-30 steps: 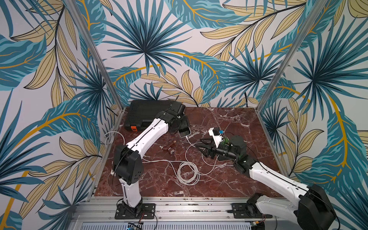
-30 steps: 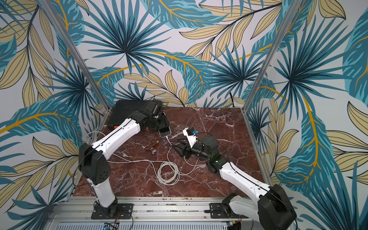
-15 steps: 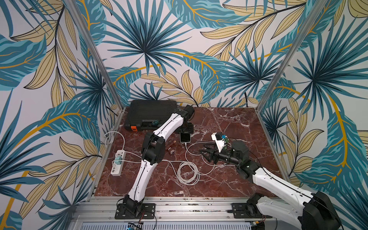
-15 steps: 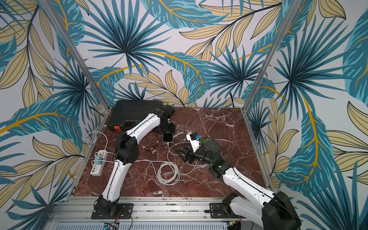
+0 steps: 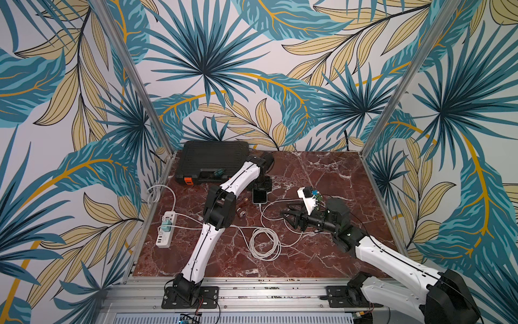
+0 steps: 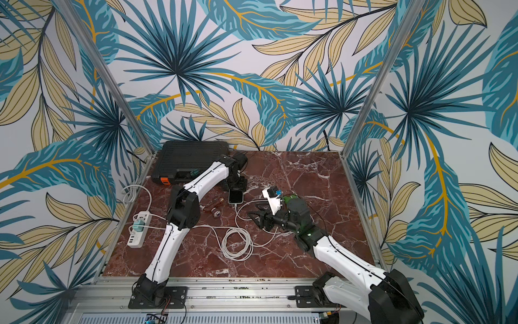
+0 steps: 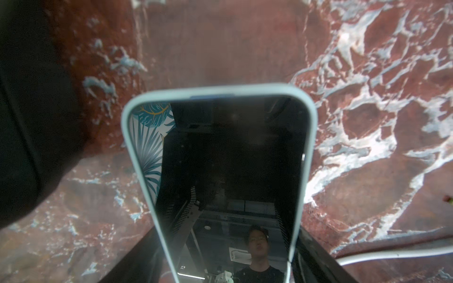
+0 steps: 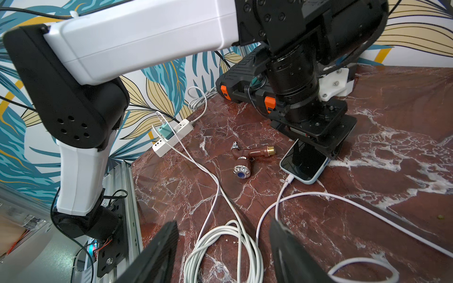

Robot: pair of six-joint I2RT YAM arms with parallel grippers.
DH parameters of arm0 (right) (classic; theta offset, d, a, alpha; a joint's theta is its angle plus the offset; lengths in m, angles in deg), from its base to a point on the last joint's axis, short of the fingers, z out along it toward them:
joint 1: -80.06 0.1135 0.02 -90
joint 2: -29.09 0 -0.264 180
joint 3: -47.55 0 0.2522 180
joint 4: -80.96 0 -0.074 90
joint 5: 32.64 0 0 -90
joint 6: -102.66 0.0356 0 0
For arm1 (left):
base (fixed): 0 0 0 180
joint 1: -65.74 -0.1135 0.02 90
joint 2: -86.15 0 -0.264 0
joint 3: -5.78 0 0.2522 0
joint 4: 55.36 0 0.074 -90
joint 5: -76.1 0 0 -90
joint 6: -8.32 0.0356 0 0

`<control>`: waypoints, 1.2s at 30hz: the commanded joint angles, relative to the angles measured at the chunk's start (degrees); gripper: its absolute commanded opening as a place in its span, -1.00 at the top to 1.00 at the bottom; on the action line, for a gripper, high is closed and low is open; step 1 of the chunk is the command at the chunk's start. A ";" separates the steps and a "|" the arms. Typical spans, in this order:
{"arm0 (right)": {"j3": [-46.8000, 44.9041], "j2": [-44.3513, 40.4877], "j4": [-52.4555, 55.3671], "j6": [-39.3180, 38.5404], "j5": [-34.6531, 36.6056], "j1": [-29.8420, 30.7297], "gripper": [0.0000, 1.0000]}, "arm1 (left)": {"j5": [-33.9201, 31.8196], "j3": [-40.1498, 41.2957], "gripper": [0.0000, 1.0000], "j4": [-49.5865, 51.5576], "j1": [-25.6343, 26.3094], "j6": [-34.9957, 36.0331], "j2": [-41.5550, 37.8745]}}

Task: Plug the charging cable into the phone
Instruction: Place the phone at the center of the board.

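On marble table (image 8: pixel 392 183): phone (image 8: pixel 304 164), dark screen, pale case, white cable (image 8: pixel 277 203) plugged.

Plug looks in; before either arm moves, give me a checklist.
1. Plug of charging cable in phone: ok, seated at its end.
2. Jaws of left gripper clamp phone's sides: ok.
3. Jaws of right gripper open, empty: ok.
4. Teal adapter in power strip: ok.
5. Retreat path of right gripper clear of cable: not ok, loops lie beneath it.
6. Phone charging: cannot tell, screen dark.
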 commanded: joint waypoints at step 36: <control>-1.66 -15.84 27.42 22.70 44.02 -15.64 -0.73 | -1.27 30.79 -0.22 -22.04 28.32 16.60 -27.05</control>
